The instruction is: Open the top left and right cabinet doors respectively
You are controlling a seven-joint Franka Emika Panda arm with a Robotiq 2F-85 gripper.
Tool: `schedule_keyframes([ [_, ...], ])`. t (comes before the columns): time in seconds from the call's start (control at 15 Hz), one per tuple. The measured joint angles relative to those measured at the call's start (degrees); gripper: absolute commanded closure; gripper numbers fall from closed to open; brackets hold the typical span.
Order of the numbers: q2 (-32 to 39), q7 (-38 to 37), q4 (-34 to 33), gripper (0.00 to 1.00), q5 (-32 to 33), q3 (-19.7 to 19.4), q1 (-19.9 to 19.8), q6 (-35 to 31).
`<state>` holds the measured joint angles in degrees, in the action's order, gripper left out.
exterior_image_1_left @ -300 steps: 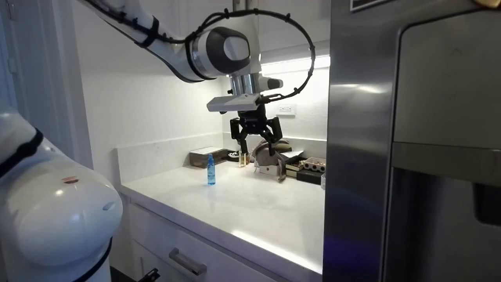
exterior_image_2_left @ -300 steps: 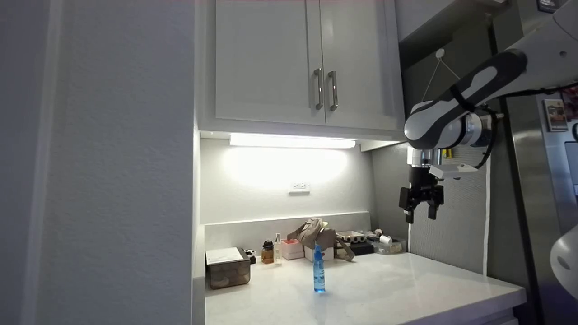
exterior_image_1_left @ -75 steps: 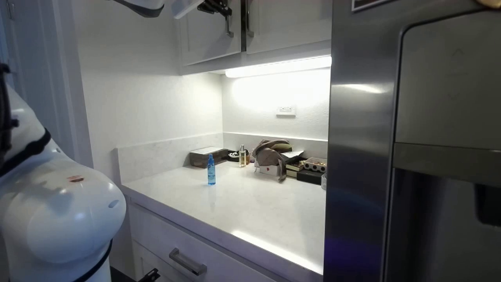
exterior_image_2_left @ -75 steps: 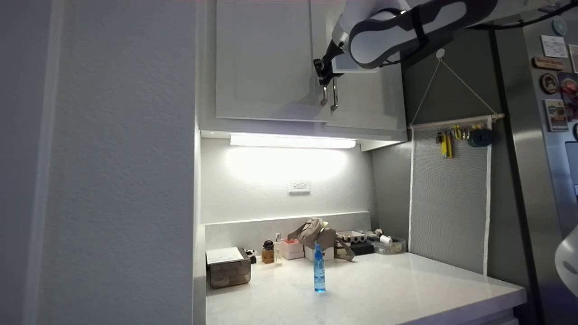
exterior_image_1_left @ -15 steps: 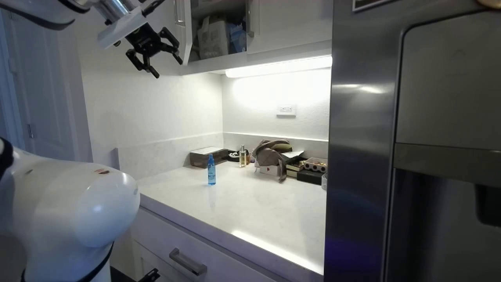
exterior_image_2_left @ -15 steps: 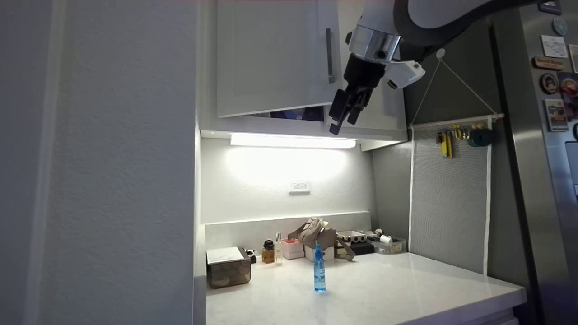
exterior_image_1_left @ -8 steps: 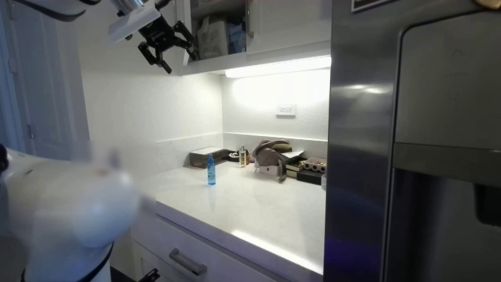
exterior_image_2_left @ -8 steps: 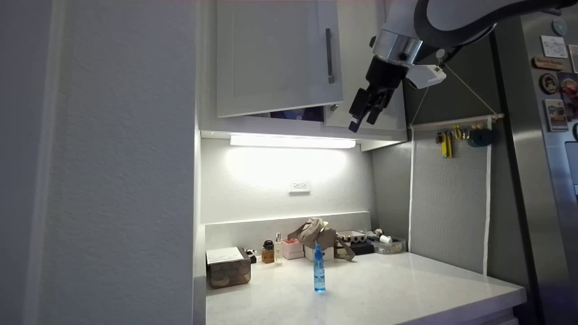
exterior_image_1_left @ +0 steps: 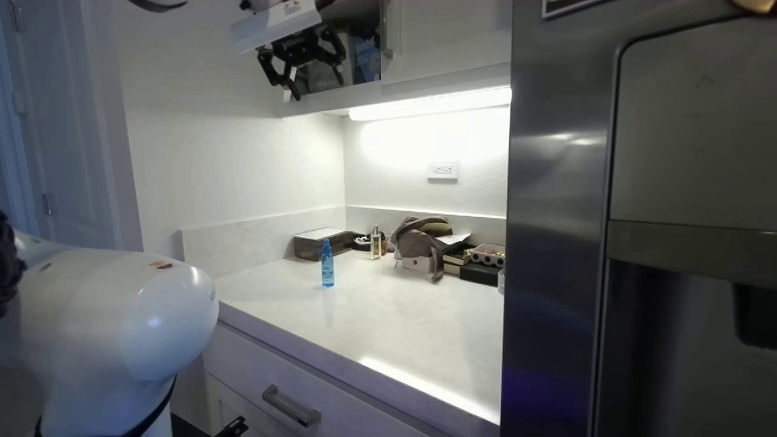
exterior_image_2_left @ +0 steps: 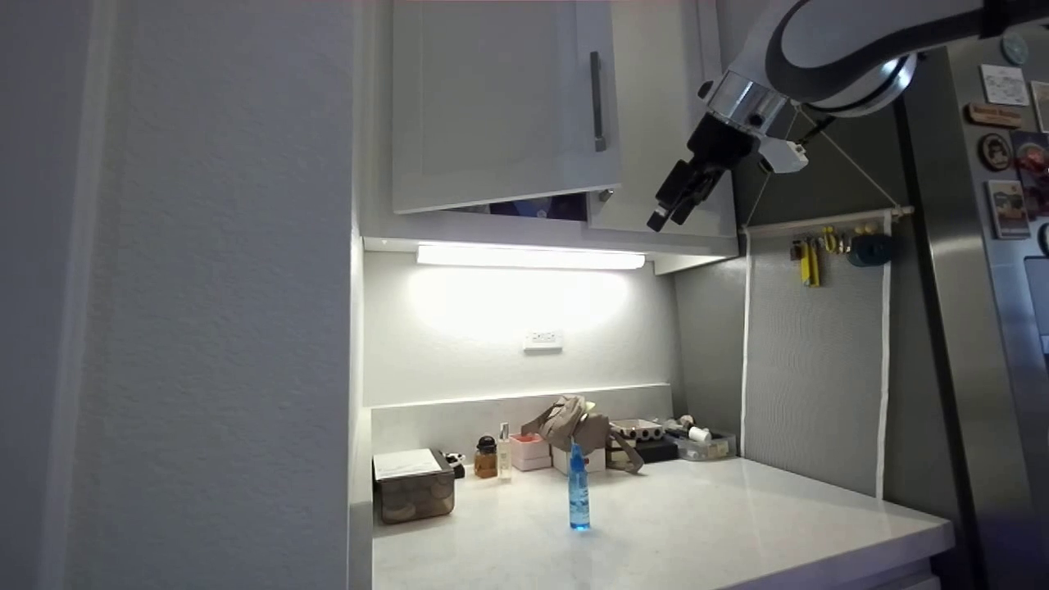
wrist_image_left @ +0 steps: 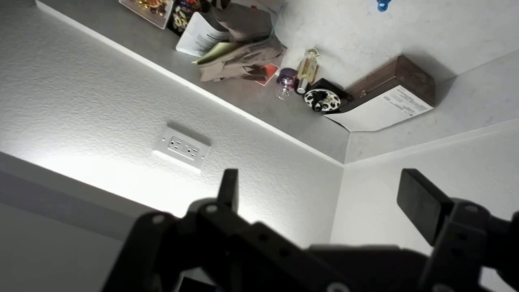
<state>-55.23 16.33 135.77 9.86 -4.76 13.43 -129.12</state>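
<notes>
In an exterior view, the left cabinet door (exterior_image_2_left: 500,106) stands swung out, and beside it the right cabinet door (exterior_image_2_left: 651,106) is closed, with its handle (exterior_image_2_left: 606,195) nearly all hidden behind the left one. In an exterior view, that same handle is seen well, and also the inside of the cabinet (exterior_image_1_left: 425,89), where a blue package (exterior_image_1_left: 367,57) sits; of the left cabinet door only a narrow strip shows there, past the tool (exterior_image_1_left: 317,89). The hanging grey mesh (exterior_image_2_left: 815,369) appears only in an exterior view. Only the wrist view shows the print on the paper (wrist_image_left: 385,111) that lies upon the brown box (wrist_image_left: 413,77).

I count two doors, one light bar (exterior_image_1_left: 434,104), one socket plate (exterior_image_1_left: 443,171) and three upright bottles: the blue bottle (exterior_image_2_left: 578,492), the amber bottle (exterior_image_2_left: 486,461) and the slim bottle (exterior_image_2_left: 504,461).

The tool has its two fingers (wrist_image_left: 423,207) wide apart; the corner of the walls (wrist_image_left: 365,207) is seen through the gap. High over the worktop (exterior_image_1_left: 388,328), it has open air beneath. How near it is to the right cabinet door, I cannot judge well. A broad stretch of worktop lies between the blue bottle and the front edge; the steel fridge (exterior_image_1_left: 558,243) hides one end.
</notes>
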Motion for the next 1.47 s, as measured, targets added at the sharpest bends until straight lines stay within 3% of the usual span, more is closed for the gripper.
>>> schedule_keyframes([
  [0.27, 6.94, 11.39, -3.89, 0.00, -5.19, -7.17, 4.20, -0.97],
  [0.47, 10.44, 17.93, -6.93, 0.00, -8.08, -9.94, 6.40, -0.66],
  [0.93, 12.25, 26.87, -11.65, 0.00, -10.48, -10.04, 6.76, 6.18],
  [1.47, 12.23, 34.49, -16.95, 0.00, -15.53, -10.32, 6.53, 20.05],
])
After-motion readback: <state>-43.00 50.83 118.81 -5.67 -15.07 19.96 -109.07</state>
